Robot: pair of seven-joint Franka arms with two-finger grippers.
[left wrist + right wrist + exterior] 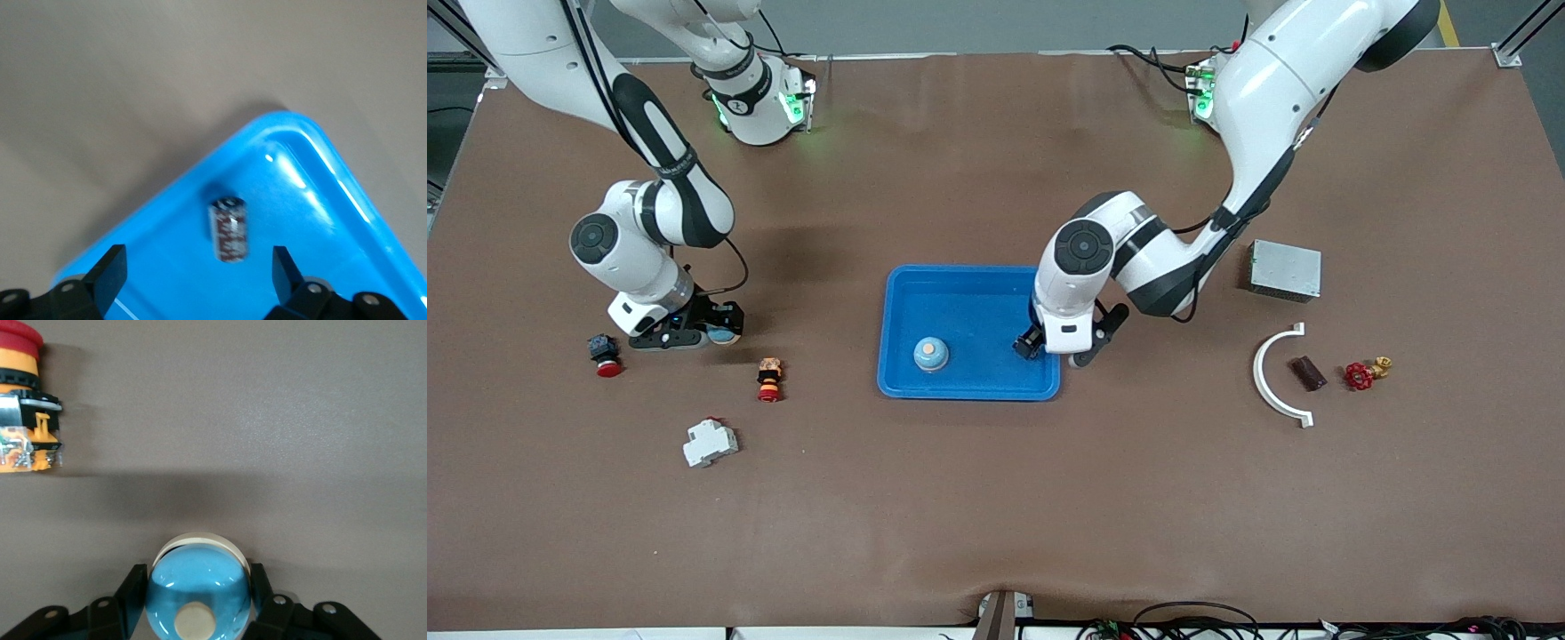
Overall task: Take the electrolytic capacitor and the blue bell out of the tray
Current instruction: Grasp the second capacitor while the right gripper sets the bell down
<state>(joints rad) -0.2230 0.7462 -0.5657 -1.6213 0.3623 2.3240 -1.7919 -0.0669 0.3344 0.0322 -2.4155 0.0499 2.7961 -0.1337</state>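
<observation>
A blue tray (969,286) lies mid-table and holds a light-blue bell (930,354) with a tan button. My left gripper (1054,351) is open, low over the tray's corner toward the left arm's end. In the left wrist view a dark maroon capacitor (229,230) lies loose on the tray floor (167,267), just ahead of the left gripper (198,280) and touching neither finger. My right gripper (711,336) is low at the table toward the right arm's end. It is open around a second light-blue bell (198,593), with one finger on each side of the bell.
Red push buttons (605,356) (769,380) and a white breaker (710,442) lie near the right gripper; one button shows in the right wrist view (27,407). A grey box (1285,269), white arc (1276,378), brown cylinder (1307,373) and red valve (1360,375) lie toward the left arm's end.
</observation>
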